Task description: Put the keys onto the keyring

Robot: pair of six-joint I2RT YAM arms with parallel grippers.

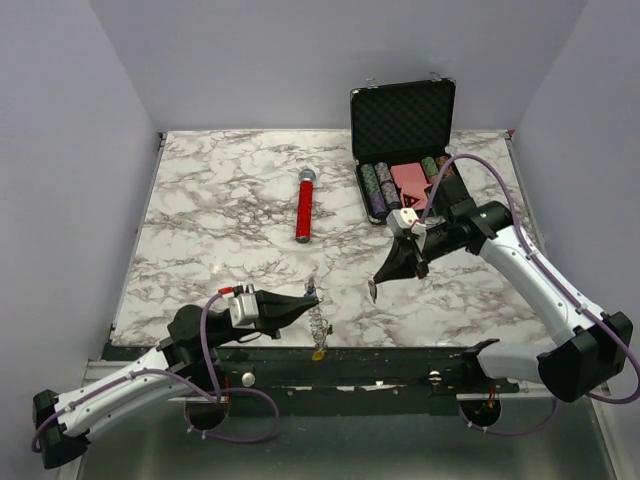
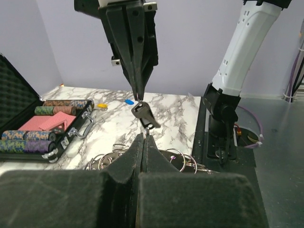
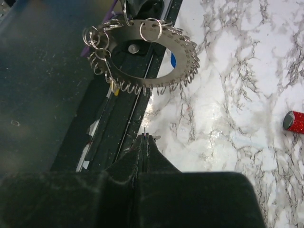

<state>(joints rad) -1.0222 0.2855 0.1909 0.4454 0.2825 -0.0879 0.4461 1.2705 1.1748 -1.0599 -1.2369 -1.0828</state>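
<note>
One microphone [image 1: 304,205] lies left of one open case [image 1: 403,120]. Nearer than the case: one keyring [image 3: 142,81], one key [image 2: 142,114].

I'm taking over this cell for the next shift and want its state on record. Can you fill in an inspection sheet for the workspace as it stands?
Surface: marble-patterned tabletop, evenly lit.
Job's things: keyring hangs at the tip of the left tool by the near edge; one key is pinched by the right tool, apart from the ring in the top view.
Clutter: red microphone mid-table; open chip case with poker chips, far right.
Tools: left shut on the keyring; right shut on the key.
Cables: purple cable looped along each arm.
Surroundings: plain pale walls on three sides; nothing else seen.
</note>
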